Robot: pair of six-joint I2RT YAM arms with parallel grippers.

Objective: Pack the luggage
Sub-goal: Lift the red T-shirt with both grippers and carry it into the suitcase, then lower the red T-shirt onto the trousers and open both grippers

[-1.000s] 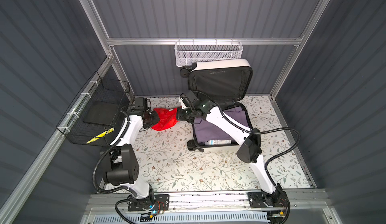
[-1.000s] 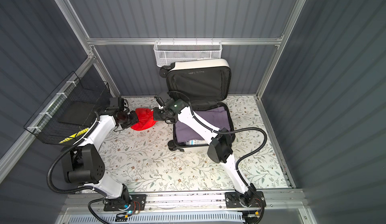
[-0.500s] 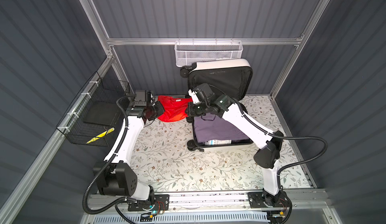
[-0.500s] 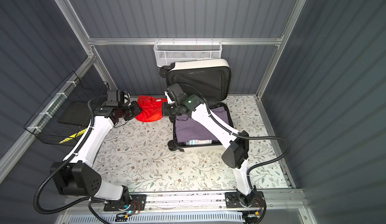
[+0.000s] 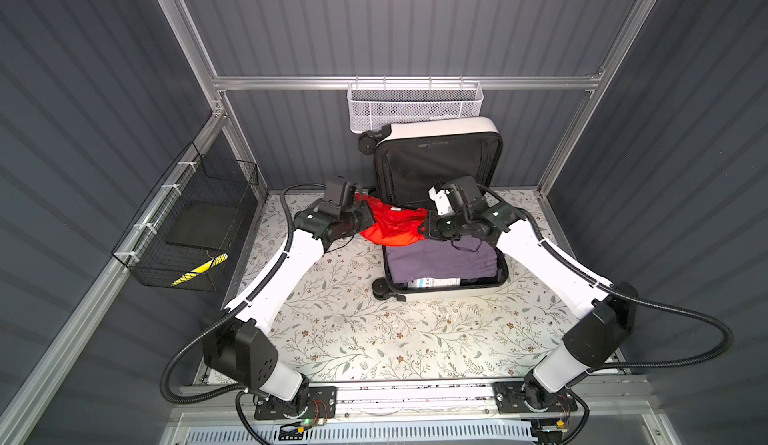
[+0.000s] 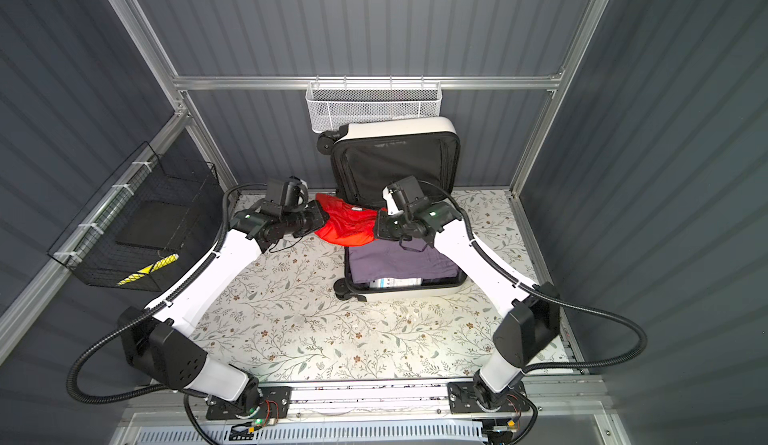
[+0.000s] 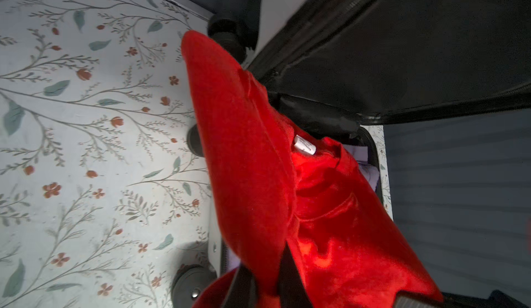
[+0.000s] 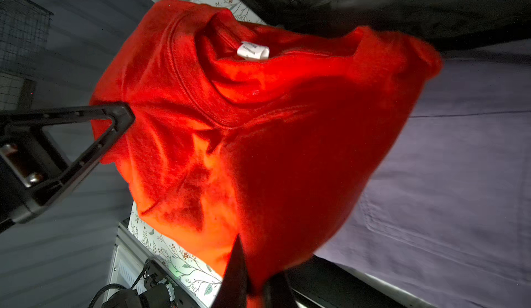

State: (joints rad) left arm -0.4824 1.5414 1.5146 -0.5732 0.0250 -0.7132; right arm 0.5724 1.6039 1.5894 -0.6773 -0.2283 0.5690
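Note:
The luggage [image 5: 449, 291] [image 6: 409, 293] lies open at the back of the table, its black-lined lid [image 5: 436, 164] upright against the wall. A folded purple garment [image 5: 440, 256] [image 8: 459, 148] lies in the lower half. A red shirt [image 5: 392, 225] [image 6: 347, 225] [image 7: 258, 162] [image 8: 258, 119] with a white neck label hangs in the air between my two grippers, over the luggage's rear left corner. My left gripper [image 5: 365, 218] [image 7: 265, 286] is shut on its left edge. My right gripper [image 5: 424, 227] [image 8: 255, 283] is shut on its right edge.
A black wire basket [image 5: 191, 231] hangs on the left wall with a dark pad and a yellow-black striped item in it. A white mesh basket [image 5: 415, 106] hangs on the back wall above the lid. The floral tabletop [image 5: 374, 330] spreads in front of the luggage.
Both grippers have lifted the red shirt off the table and carried it right and back, stretching it out between them over the luggage's corner.

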